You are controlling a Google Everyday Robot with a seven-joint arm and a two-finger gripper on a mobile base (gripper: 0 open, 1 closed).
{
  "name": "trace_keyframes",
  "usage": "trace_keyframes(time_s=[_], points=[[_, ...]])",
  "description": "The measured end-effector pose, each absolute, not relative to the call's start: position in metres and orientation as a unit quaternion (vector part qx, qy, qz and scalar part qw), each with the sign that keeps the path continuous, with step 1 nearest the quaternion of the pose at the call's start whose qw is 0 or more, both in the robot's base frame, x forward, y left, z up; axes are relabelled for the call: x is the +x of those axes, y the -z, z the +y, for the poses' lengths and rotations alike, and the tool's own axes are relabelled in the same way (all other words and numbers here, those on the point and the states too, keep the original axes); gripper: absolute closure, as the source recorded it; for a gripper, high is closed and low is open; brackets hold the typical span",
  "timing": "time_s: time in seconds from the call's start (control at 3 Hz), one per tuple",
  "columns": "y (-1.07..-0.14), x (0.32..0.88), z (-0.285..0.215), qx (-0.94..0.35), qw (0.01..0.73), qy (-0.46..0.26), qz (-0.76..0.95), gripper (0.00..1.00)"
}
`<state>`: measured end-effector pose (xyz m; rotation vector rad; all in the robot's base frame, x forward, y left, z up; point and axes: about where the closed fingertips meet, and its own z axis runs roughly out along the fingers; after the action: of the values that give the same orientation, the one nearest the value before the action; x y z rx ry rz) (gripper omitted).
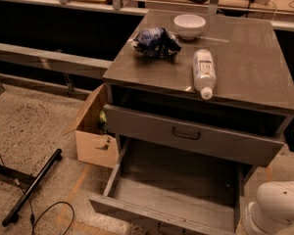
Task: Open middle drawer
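The middle drawer [152, 214] stands pulled far out of the grey cabinet [245, 58], and its plain grey inside [181, 180] shows with nothing in it. Its low front panel runs along the bottom of the view, with a bit of the dark handle [169, 229] at the frame's edge. Above it, the drawer with the taller front [186, 136] is out only slightly. Only my white arm [277, 209] shows, at the bottom right beside the open drawer's right front corner. My gripper is below the frame edge, out of view.
On the cabinet top lie a white bowl [189, 25], a crumpled blue bag [156, 41] and a plastic bottle [204, 72] on its side. An open cardboard box [94, 131] stands at the cabinet's left. A black bar [32, 187] and a cable [49, 214] lie on the floor.
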<state>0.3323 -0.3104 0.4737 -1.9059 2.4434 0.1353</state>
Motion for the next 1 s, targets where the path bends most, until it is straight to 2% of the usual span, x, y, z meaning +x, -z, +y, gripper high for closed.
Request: trace_keyframes(time_s=[1.0], points=[[-0.467,0.359,-0.268,-0.607,0.074,-0.018,0.791,1.00]])
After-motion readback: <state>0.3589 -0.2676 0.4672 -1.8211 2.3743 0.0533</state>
